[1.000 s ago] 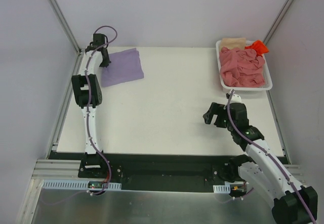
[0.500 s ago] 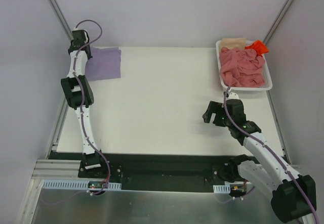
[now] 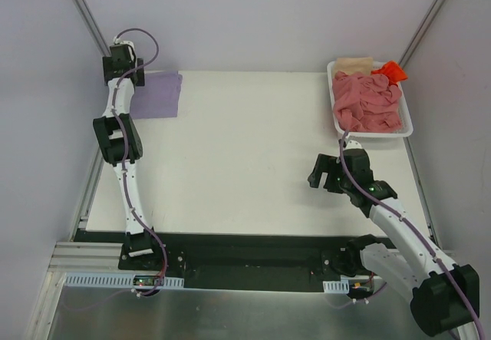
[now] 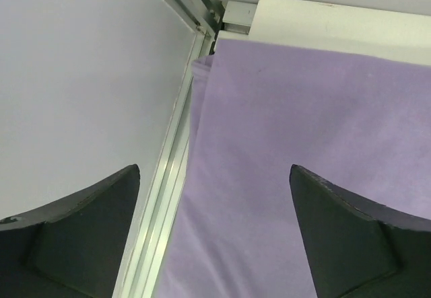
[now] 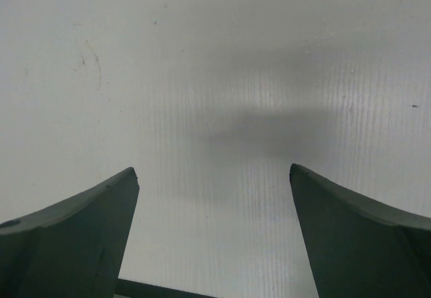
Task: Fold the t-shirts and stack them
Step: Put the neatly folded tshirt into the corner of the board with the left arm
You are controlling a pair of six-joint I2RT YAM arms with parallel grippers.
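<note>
A folded lavender-purple t-shirt [image 3: 156, 94] lies flat in the table's far left corner, and it fills much of the left wrist view [image 4: 303, 150]. My left gripper [image 3: 123, 70] hovers over the shirt's left edge, open [image 4: 214, 177], with nothing between its fingers. A white basket [image 3: 409, 129] at the far right holds a crumpled salmon-pink t-shirt [image 3: 367, 102], a beige one [image 3: 352, 64] and an orange-red one [image 3: 390, 70]. My right gripper [image 3: 321, 176] stands open over bare table [image 5: 214, 177], below and left of the basket.
An aluminium frame rail [image 4: 165, 177] runs along the table's left edge beside the purple shirt, with the enclosure's grey wall [image 4: 74, 76] just beyond it. White table surface [image 3: 253, 148] spreads between the two arms.
My left gripper dragged the folded purple shirt left and back into the far corner, then let go and opened above it. The right arm has barely moved.
</note>
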